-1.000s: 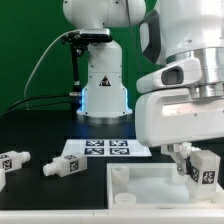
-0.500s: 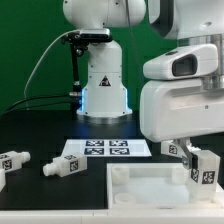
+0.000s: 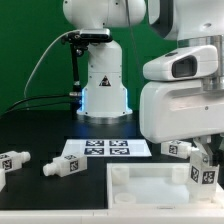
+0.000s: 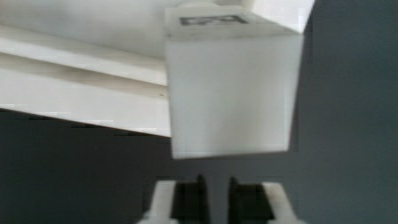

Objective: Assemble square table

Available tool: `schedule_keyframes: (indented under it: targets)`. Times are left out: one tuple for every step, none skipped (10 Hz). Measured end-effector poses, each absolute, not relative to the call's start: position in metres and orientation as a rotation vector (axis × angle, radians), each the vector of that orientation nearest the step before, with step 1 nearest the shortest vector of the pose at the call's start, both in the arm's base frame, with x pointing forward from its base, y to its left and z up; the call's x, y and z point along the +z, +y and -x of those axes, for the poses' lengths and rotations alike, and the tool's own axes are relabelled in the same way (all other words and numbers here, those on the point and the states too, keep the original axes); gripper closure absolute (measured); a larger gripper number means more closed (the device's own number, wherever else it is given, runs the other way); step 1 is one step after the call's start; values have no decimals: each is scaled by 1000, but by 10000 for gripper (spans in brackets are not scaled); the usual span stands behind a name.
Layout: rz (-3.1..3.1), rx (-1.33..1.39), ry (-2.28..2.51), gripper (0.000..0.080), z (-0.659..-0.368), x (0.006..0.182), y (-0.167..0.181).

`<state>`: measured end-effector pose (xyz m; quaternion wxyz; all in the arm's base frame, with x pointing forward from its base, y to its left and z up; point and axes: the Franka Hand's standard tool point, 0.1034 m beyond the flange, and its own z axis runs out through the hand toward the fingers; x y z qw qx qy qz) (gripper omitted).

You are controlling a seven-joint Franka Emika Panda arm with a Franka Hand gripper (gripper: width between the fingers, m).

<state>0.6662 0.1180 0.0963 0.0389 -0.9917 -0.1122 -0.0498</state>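
**Jaws shut on nothing, one leg just ahead of them**

The Panda arm [image 3: 185, 100] fills the exterior view's right, its wrist hanging low over the black counter [image 3: 40, 140]. Beneath and in front of the jaws lies the square tabletop [image 3: 140, 185], a white plastic slab with a raised rim, resting flat. It looks stiff and fairly light but is far too broad to span. Any hold would have to pinch the rim at one edge, and the slab may well pivot or slide on the smooth counter.

The marker board [image 3: 105, 150] lies flat beyond the slab, off to one side of the jaws.

The nearest leg [image 4: 231, 90] sits just past the jaw tips, by the slab's corner. In the wrist view the tips are pressed almost together with nothing between them, so the leg is not gripped. Whether the tips touch it cannot be told. The leg is a rigid, blocky, light piece, probably slick. Two opposite flat faces near its middle seem the best place to take it.

Another leg [image 3: 65, 166] and the farthest leg [image 3: 12, 162] lie well apart from the jaws, toward the exterior view's left.
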Motion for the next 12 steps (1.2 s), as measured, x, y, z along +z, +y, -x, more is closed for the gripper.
schedule_keyframes:
  targets:
    - [3041,-151,-342,788,-666,96,118]
    - [3057,-54,-248,796,-656,99,121]
    - [3069,6,-209,796,-653,104,124]
    - [3083,26,-176,798,-662,118,123]
    - [3084,23,-161,798,-663,119,122]
    - [3084,30,-159,798,-662,116,122]
    - [3083,16,-160,717,-663,116,122]
    - [3083,12,-159,535,-664,117,122]
    - [3083,14,-158,400,-664,116,122]
    - [3083,15,-159,400,-664,115,122]
    - [3083,13,-158,215,-664,115,122]
    - [3083,8,-158,215,-665,115,122]
